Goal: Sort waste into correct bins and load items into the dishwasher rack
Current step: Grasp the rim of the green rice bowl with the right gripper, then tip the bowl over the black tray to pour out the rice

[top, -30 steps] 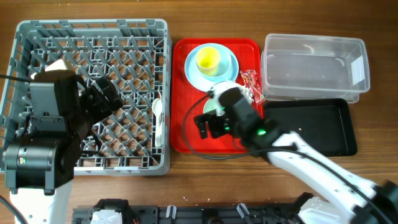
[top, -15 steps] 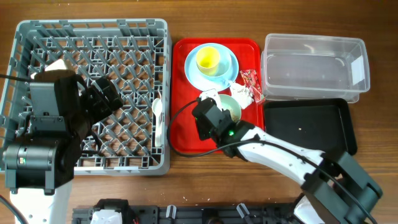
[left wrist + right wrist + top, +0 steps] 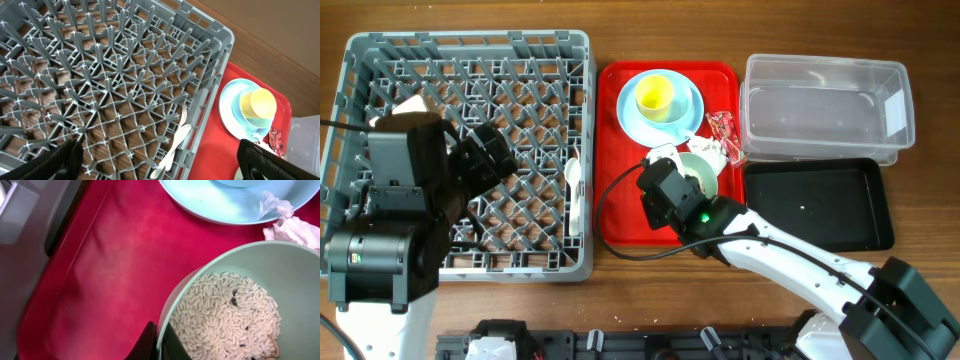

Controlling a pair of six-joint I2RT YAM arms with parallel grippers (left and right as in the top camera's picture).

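The right gripper (image 3: 159, 340) is closed narrow on the near rim of the bowl (image 3: 250, 262). One finger sits inside the wall and one outside, a pinch that suits lifting and tipping the bowl, not carrying it flat. The bowl sits at the lower right of the red tray (image 3: 620, 215) and is heaped with rice (image 3: 225, 312) flecked with a few dark bits. That is probably why it is gripped before being racked: the scraps have to go into a bin first. The clear tub (image 3: 825, 108) and black tray (image 3: 817, 205) lie just right of the red tray, both apparently bare. The napkin (image 3: 710, 150) touches the bowl's far edge, so it may drag along. The red wrapper (image 3: 722, 128) lies just beyond it. The plate (image 3: 638, 118) carries the yellow cup (image 3: 655, 95) at the top of the red tray. The left gripper (image 3: 157, 147) hangs spread wide over the rack (image 3: 360, 60), holding nothing. The spoon and fork (image 3: 177, 135) lie along the rack's right edge.
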